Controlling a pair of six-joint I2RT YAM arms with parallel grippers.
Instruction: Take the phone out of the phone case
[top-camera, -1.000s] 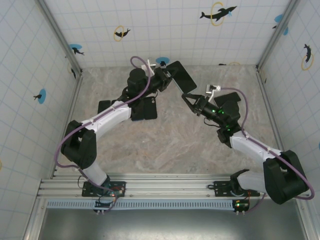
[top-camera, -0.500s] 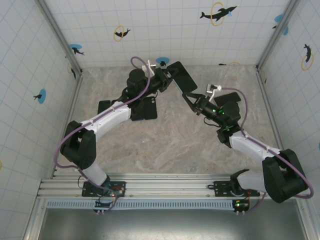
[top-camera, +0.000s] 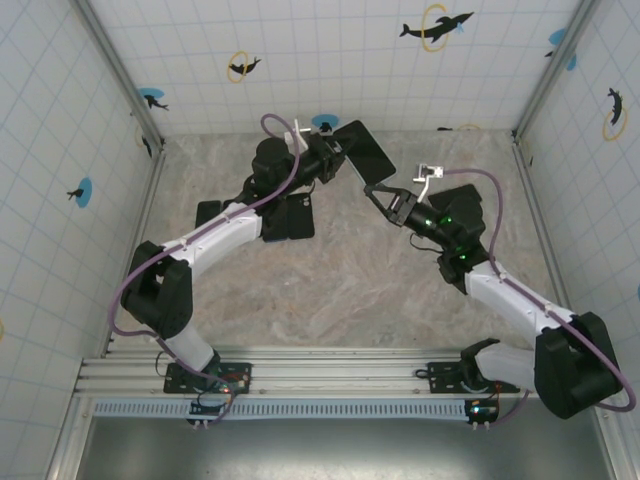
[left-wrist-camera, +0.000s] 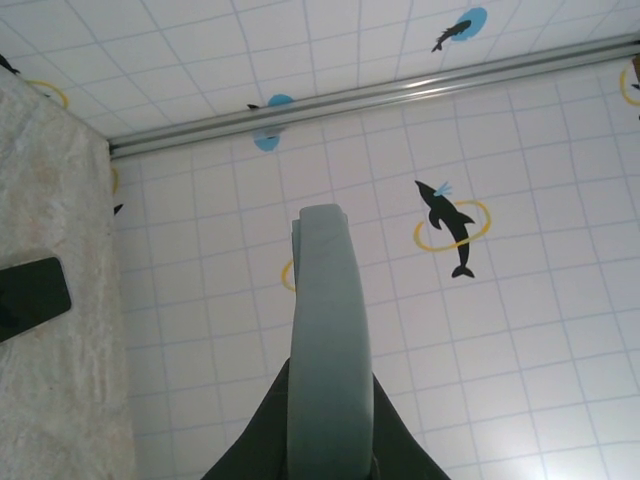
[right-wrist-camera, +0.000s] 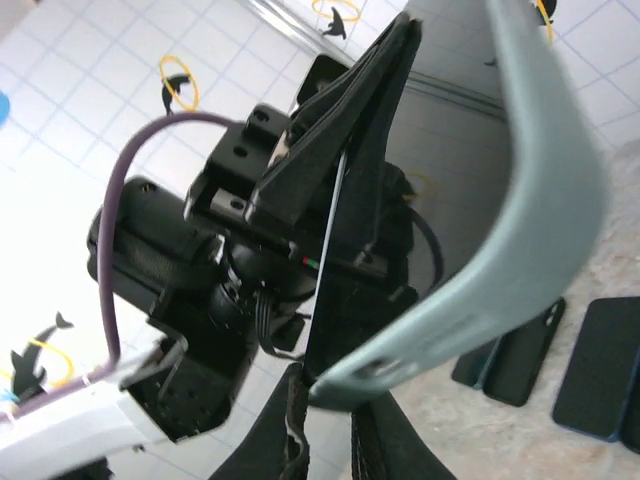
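The job is under way but not finished. The left claw (top-camera: 335, 160) is clenched on the phone (top-camera: 363, 150) and holds it up off the table (top-camera: 330, 290) near the back wall, tilted so that its dark face shows to the overhead camera. In the left wrist view the grey-green phone case (left-wrist-camera: 325, 330) stands edge-on between that claw's two dark fingers, so the grip appears to span phone and case together.

The right claw (right-wrist-camera: 335, 425) is pinched on the lower corner of the case. In its own camera the case runs along the glossy black screen in a long curve. No gap shows at the pinched corner, and the far end looks seated on the phone, though I cannot tell how firmly.

As I judge it, no corner has been lifted yet and the peel remains to be done. The case has to be peeled off the edges and drawn clear, leaving the phone alone in the left claw. That claw's clamp across the case may resist the peel.

Several dark slabs (top-camera: 290, 215), either phones or cases, lie flat on the table beside the left arm, and another slab (top-camera: 455, 195) lies by the right arm.
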